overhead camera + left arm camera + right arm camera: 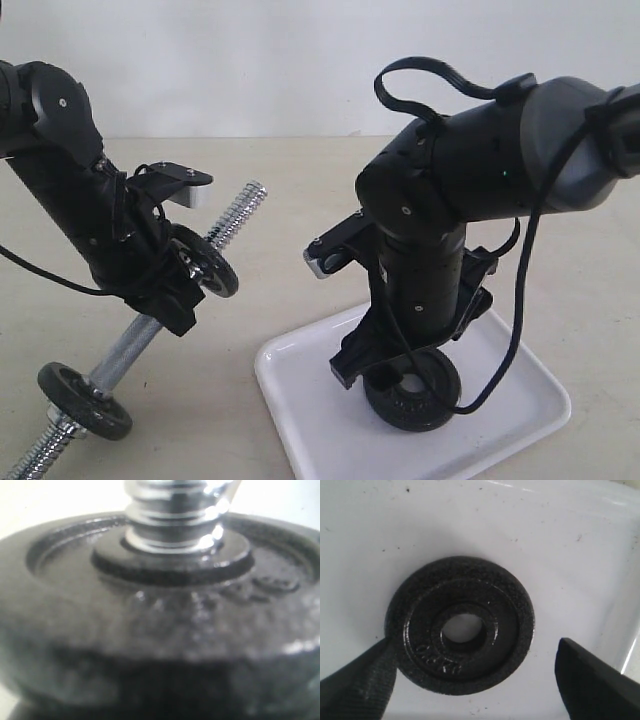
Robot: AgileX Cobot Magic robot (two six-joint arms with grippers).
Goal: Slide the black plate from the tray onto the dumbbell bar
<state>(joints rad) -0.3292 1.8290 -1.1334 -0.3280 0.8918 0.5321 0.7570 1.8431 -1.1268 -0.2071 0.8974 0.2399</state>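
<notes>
Over on the tray, which is the biggest thing on the table, the right gripper hangs above the black plate with its fingers spread wide, one on either side of the disc and not touching it as far as I can tell. So the plate sits flat on the tray, hole facing up, a little off centre under that gripper, and the right arm is obviously the closer one. Well off the tray, the dumbbell bar is propped at a slant, and its long axis climbs toward the tray, so the free threaded end is the nearest part to it. That's the bit that matters imo: the hole points up while the bar leans, so the plate would need tipping to line up with that end. The left gripper looks clamped on the bar right beside the upper disc, though its jaws are hidden. A lower disc sits on the bar's far end from the tray. There's raised lettering on the plate, but it's too small and rough to read.
</notes>
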